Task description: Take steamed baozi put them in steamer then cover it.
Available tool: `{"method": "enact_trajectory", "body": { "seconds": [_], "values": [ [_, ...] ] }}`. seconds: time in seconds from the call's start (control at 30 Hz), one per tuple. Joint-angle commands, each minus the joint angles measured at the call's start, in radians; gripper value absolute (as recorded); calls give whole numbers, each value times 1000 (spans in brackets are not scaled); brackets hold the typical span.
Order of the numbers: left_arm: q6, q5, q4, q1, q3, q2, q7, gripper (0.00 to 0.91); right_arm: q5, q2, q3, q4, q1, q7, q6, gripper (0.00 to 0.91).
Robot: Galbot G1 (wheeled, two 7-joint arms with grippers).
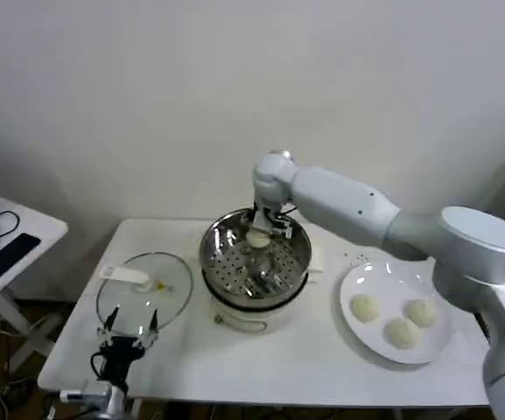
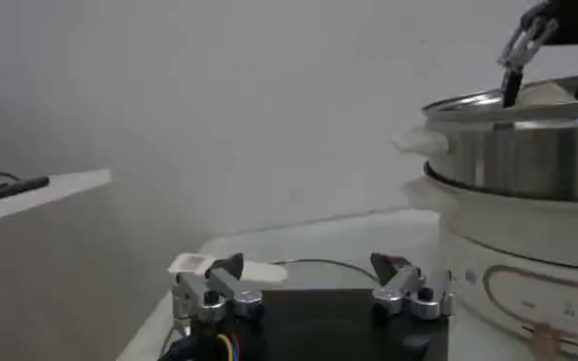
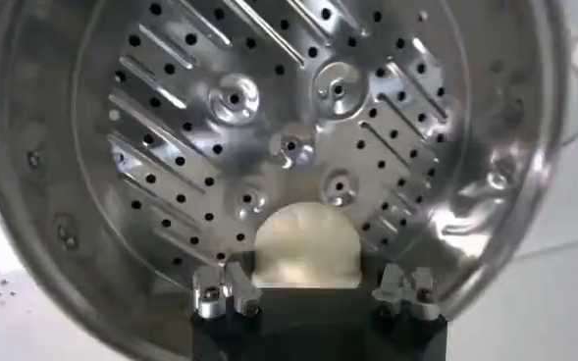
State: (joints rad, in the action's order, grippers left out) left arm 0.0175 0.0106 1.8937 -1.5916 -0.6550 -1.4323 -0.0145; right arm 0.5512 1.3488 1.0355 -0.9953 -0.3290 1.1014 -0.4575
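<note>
The steamer (image 1: 255, 261) is seen at the table's centre, the plate (image 1: 354, 328) at its 3 o'clock, the cover (image 1: 144, 289) at 9. The right gripper (image 1: 258, 229) is closed on a baozi (image 3: 306, 245) over the basket; released high, it could roll. The left gripper (image 2: 313, 290) is parked, spread and empty.

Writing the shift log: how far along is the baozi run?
Done: nothing is lying in the steamer yet. In hand: right gripper holds the first baozi over the basket. Left: three baozi on the plate, and the cover on the table by the open left gripper.
</note>
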Motion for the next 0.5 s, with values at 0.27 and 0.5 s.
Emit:
{"method": "enact_trajectory", "body": {
  "seconds": [0.27, 0.5],
  "values": [
    [-1, 1, -3, 4, 1, -1, 0, 907, 44, 19, -8, 26, 37, -9, -28, 907],
    [0, 1, -4, 2, 1, -2, 1, 907, 36, 1, -13, 3, 13, 0, -43, 907]
  ]
}}
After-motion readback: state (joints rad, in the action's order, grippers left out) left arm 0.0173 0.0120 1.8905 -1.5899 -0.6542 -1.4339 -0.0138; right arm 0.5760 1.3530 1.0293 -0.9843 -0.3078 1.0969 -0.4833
